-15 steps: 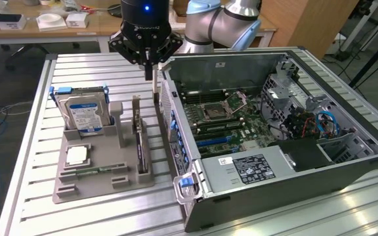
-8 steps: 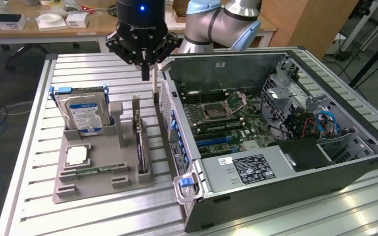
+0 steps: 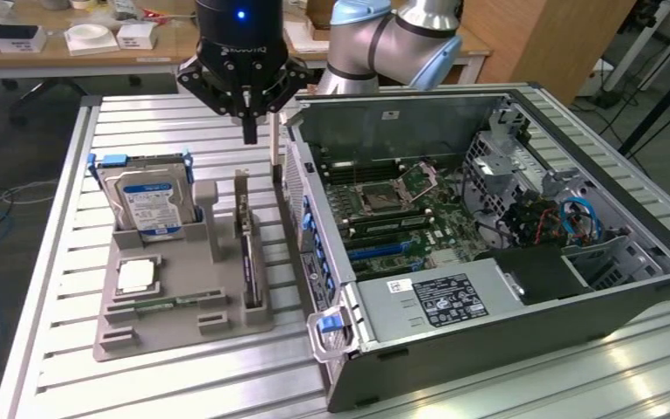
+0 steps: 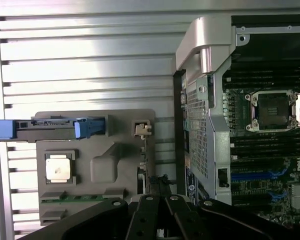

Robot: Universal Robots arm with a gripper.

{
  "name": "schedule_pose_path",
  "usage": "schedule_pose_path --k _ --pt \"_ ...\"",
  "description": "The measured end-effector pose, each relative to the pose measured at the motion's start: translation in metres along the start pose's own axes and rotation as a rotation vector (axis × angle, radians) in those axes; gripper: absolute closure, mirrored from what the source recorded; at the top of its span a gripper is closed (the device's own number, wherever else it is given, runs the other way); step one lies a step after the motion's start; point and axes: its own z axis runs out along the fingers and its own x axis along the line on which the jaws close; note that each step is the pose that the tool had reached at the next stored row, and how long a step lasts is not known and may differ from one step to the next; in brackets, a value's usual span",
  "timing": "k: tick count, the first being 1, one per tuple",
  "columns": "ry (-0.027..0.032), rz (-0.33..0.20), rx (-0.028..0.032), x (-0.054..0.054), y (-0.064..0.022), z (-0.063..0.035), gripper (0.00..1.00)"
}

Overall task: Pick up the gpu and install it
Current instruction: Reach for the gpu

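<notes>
1. I see a slatted aluminium table [image 3: 56, 367] with glare along its near edge; loose cables lie on the floor off the exterior view's left.
2. Behind it are a wooden desk [image 3: 50, 54] carrying white boxes and a wooden cabinet [image 3: 544, 35].
3. A grey holder tray [image 3: 172, 336] sits on the slats just beside the open computer case [image 3: 509, 340].
4. The gpu [image 3: 249, 253] stands on edge in the tray slot nearest the case; a hard drive [image 3: 149, 205] stands upright alongside.
5. The gripper [image 3: 249, 131] hangs above the gpu's far end, fingers pressed together, holding nothing, clear of the card.
</notes>
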Motion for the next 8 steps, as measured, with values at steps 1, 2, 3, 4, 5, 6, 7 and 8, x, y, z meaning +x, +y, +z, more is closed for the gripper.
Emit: schedule_pose_path --k 1,2,3,4,5,6,7,8 --pt "0.0000 0.000 0.0000 0.0011 -0.0001 0.0000 0.89" --pt "-0.0001 0.000 -0.0001 0.0021 -0.0001 0.0001 0.89" --pt "0.0000 0.000 0.0000 0.0030 -0.0002 0.0000 0.89" --pt "0.0000 0.000 0.0000 0.0039 -0.0003 0.0000 0.89" --pt "0.0000 0.000 0.0000 0.0048 -0.0004 0.0000 0.89" --pt "0.0000 0.000 0.0000 0.0056 -0.0004 0.0000 0.89" --pt "-0.0001 0.000 0.0000 0.0065 -0.0005 0.0001 0.89" --pt "0.0000 0.000 -0.0001 0.0073 -0.0005 0.0001 0.89"
